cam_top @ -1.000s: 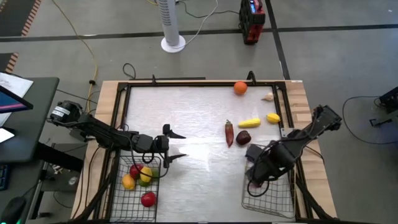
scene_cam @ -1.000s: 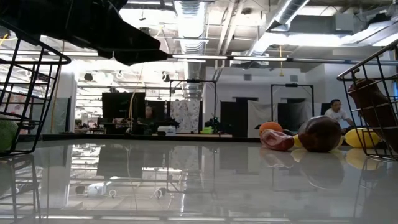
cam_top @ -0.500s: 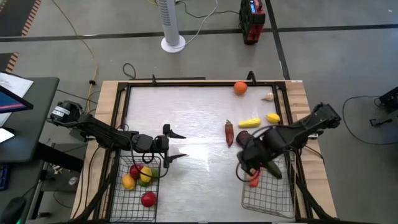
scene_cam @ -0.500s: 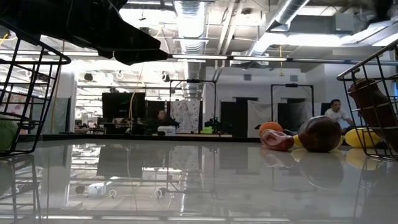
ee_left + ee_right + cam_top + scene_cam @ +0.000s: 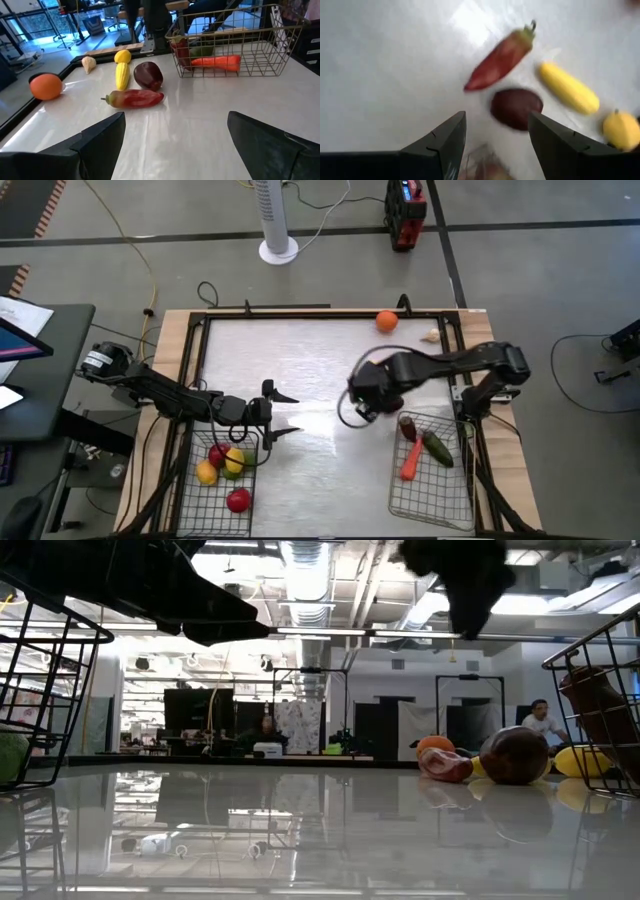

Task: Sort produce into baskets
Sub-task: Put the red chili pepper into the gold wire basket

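My right gripper is open and empty above the table's middle. It hangs over a long red pepper and a dark plum, with the corn and a lemon beside them, all lying on the table. My left gripper is open and empty, just beyond the left basket, which holds apples, a lemon and a lime. The right basket holds a carrot, a cucumber and a red pepper. An orange and garlic lie near the far edge.
A raised dark frame runs around the white table top. The two wire baskets stand at the near left and near right corners. The white table top between the two grippers is bare.
My right gripper has moved away from above the right basket and swung toward the table's middle and far edge, ending above the red pepper and plum. The carrot and cucumber now lie uncovered in the right basket.
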